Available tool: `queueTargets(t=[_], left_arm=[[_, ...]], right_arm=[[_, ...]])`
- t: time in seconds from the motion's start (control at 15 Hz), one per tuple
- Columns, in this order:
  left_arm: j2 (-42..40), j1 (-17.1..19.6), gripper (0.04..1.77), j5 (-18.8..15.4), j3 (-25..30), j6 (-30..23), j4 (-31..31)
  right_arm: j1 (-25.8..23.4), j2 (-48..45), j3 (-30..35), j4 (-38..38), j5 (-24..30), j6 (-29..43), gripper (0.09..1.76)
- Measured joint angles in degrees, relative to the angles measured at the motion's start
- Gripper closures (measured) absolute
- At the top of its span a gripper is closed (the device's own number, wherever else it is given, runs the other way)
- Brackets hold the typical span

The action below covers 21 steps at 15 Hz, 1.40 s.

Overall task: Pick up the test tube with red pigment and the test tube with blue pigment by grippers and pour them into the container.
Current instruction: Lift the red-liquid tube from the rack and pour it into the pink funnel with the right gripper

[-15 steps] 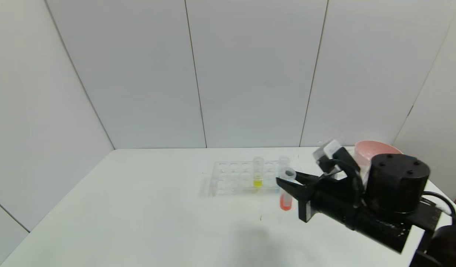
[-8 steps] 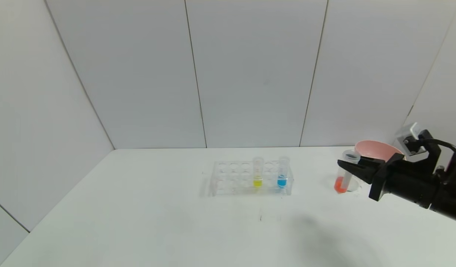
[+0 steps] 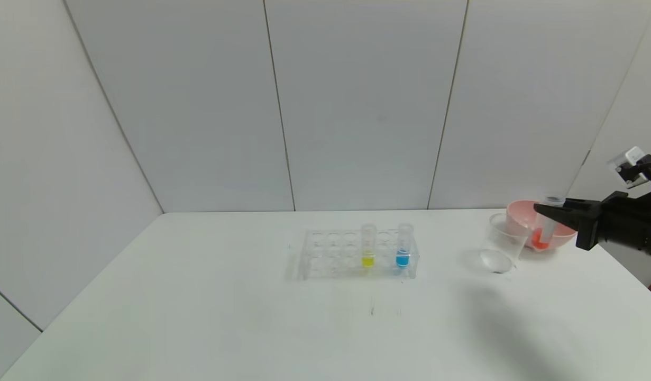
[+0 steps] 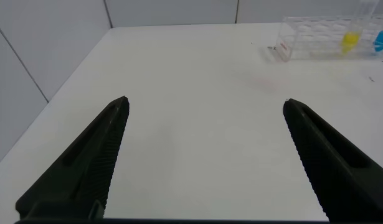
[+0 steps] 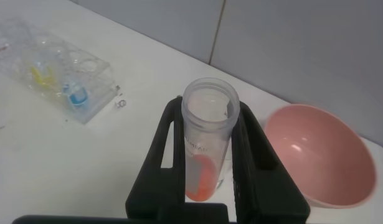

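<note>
The right gripper has carried the red tube rightward from the rack, past the cup toward the pink bowl; its jaws pinch it upright. Next, return over the cup and tilt. The blue tube waits in the rack. The left gripper hangs spread over the tabletop.

The right gripper is matte black, with 2 long tapering fingers pierced by narrow slots, and a small white box on a black bracket at its wrist. The left gripper has 2 black wedge-shaped fingers with finely ribbed inner faces.
</note>
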Motion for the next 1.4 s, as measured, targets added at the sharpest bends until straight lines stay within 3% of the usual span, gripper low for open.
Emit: queueTargets(t=[0.33, 0.73, 1.07, 1.4], left_arm=[[0.0, 0.0, 0.05, 0.0, 0.0, 0.0, 0.0], [0.0, 0.0, 0.05, 0.0, 0.0, 0.0, -0.05], [0.0, 0.0, 0.05, 0.0, 0.0, 0.0, -0.02], [0.0, 0.0, 0.05, 0.0, 0.0, 0.0, 0.0]], right_arm=[[-9.05, 9.0, -11.85, 1.56, 2.72, -4.82, 1.36], [-9.95, 18.53, -25.16, 6.75, 2.67, -8.57, 1.36], [-6.17, 21.81, -36.19, 24.05, 2.69, -13.97, 1.36], [-3.25, 22.53, -46.41, 43.09, -0.62, -25.91, 1.36]])
